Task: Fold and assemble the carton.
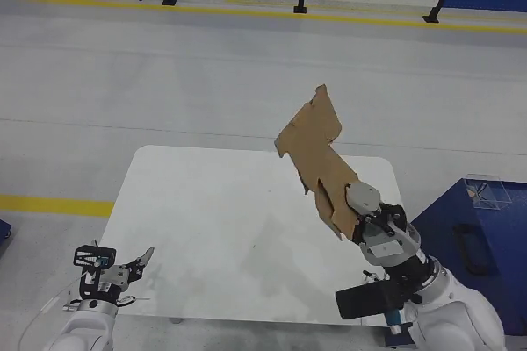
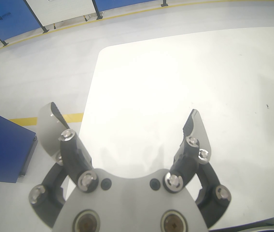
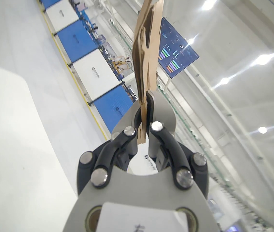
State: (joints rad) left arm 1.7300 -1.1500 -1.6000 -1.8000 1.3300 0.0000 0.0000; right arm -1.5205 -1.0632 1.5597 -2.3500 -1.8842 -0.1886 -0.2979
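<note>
- White table [image 1: 228,254] was the biggest thing. Its top lay under both arms and nothing rested on it.
- Blue cabinet [image 1: 479,241] stood just beside the table on the robot's right.
- Carton [image 1: 316,145] was a flat brown cardboard blank, lifted clear of the table over its far right part and tilted up and away from the robot. In the right wrist view the carton [image 3: 145,49] stood edge-on, layers pressed close together, with flaps and notches at the free end.
- Right gripper [image 1: 355,209] was near the table's right edge, clamped tight on the carton's lower end. Right wrist view showed the right gripper [image 3: 146,106] with jaws pinched on the cardboard edge.
- Left gripper [image 1: 143,260] sat at the near left corner of the table, well apart from the carton. Jaws were spread wide on nothing, left gripper [image 2: 123,112] over bare table.
- Progress, as a judgement: early. The blank was picked up, but no panel looked opened, no flap tucked, no box shape formed. Opening, folding and locking were all left, probably needing the left gripper too.
</note>
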